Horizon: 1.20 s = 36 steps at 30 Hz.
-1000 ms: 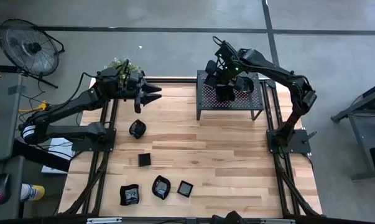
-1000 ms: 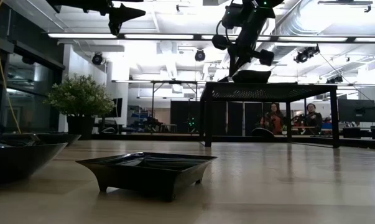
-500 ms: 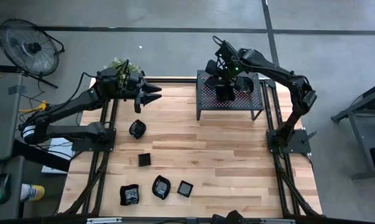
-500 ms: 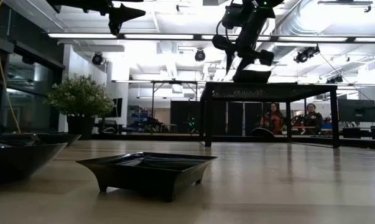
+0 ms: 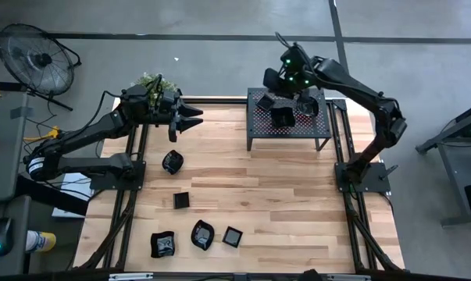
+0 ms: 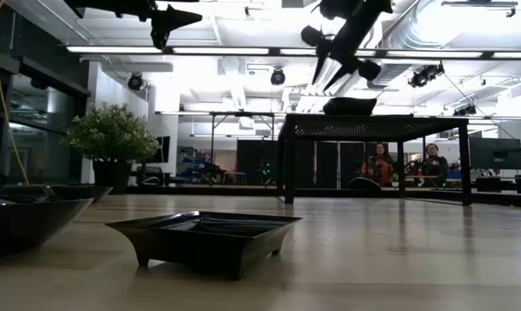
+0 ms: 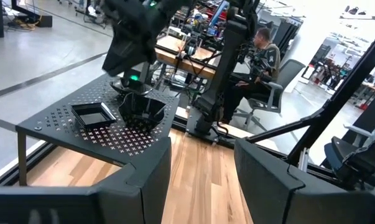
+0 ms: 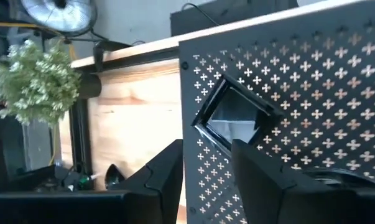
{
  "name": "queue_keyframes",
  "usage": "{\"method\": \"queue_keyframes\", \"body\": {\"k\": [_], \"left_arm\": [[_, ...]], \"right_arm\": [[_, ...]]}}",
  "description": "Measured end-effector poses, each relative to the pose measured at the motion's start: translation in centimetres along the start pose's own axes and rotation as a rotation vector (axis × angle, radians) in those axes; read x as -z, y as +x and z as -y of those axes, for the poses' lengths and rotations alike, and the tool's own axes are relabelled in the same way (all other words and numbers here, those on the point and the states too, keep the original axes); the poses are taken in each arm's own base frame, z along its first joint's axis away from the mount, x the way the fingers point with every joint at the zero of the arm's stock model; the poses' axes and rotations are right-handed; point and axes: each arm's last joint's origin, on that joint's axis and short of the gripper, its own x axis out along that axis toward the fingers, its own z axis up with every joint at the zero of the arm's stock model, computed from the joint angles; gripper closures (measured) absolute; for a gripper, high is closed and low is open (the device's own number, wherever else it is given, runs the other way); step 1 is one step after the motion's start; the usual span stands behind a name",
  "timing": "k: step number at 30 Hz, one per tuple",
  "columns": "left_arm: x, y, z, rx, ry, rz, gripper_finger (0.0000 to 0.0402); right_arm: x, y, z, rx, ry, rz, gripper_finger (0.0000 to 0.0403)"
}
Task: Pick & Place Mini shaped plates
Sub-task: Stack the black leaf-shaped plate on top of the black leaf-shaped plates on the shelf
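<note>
Black perforated metal rack (image 5: 287, 123), upper centre of the high view, carries three mini shaped plates: a square plate (image 5: 282, 117) and two others just beside it. My right gripper (image 5: 271, 79) hovers above the rack's far left corner, fingers parted, holding nothing. My left gripper (image 5: 192, 118) waits in the upper left over the wooden table (image 5: 297, 203), fingers apart and empty. Five more plates (image 5: 173, 162) lie scattered on the table toward the lower left. A potted plant (image 5: 147, 81) stands at the table's far edge.
</note>
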Motion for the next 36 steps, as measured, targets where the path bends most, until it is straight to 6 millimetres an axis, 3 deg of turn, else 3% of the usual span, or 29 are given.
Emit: {"method": "queue_keyframes", "body": {"k": [10, 22, 28, 36], "left_arm": [[0.1, 0.0, 0.0, -0.001, -0.026, -0.006, 0.0227], [0.3, 0.0, -0.1, -0.009, -0.042, -0.03, 0.0227], [0.3, -0.4, 0.1, -0.017, -0.044, -0.033, 0.0227], [0.0, -1.3, 0.4, -0.085, -0.03, 0.001, 0.0227]], "right_arm": [[0.7, -5.2, 0.3, -0.068, -0.103, 0.116, 0.0273], [1.1, -11.1, 2.5, -0.063, -0.217, 0.234, 0.0274], [3.0, -12.3, 2.5, -0.031, -0.415, 0.237, 0.0273], [7.6, -14.2, 2.1, 0.033, -0.668, 0.299, 0.0273]]}}
